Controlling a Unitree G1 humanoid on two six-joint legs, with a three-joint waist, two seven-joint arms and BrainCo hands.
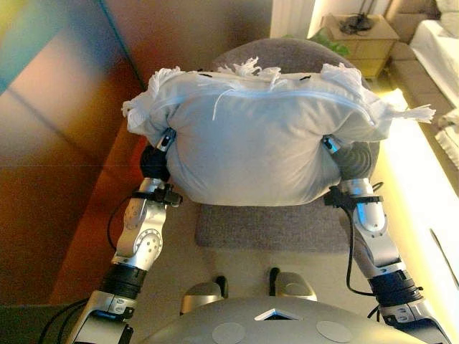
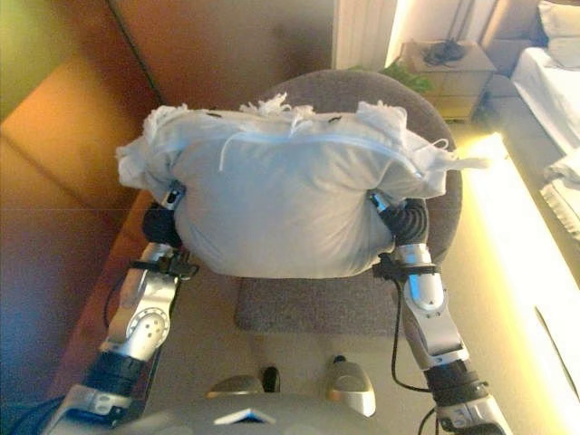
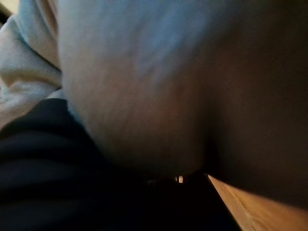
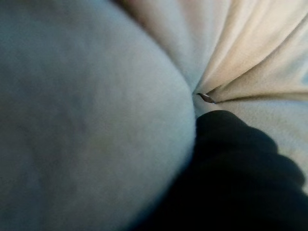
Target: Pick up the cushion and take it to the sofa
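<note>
A: Looking down from the left eye view, what do you see?

B: A big white cushion (image 1: 258,140) held up in the air between both arms. It hangs over a grey round chair (image 1: 287,226). The left hand (image 1: 159,154) presses in from the left side and the right hand (image 1: 343,154) from the right.

A: And the right eye view?

B: The same thing. The cushion (image 2: 290,199) bulges where the hands squeeze it, so I think it is soft and squashy, and likely light. It has fluffy fringe along the far edge. A brown panel wall stands on the left, near the robot.

A: What about the left wrist view?

B: Just cushion cloth (image 3: 159,82) pushed right up against the dark cover. The fingers are buried, so I cannot tell if they are curled or straight.

A: The right wrist view?

B: Cloth again (image 4: 86,115), with folds. The fingers are hidden there too, so I cannot tell.

A: Where is best to hold it?

B: On both sides, low down, pressing in. It could slip out if the squeeze goes loose.
</note>
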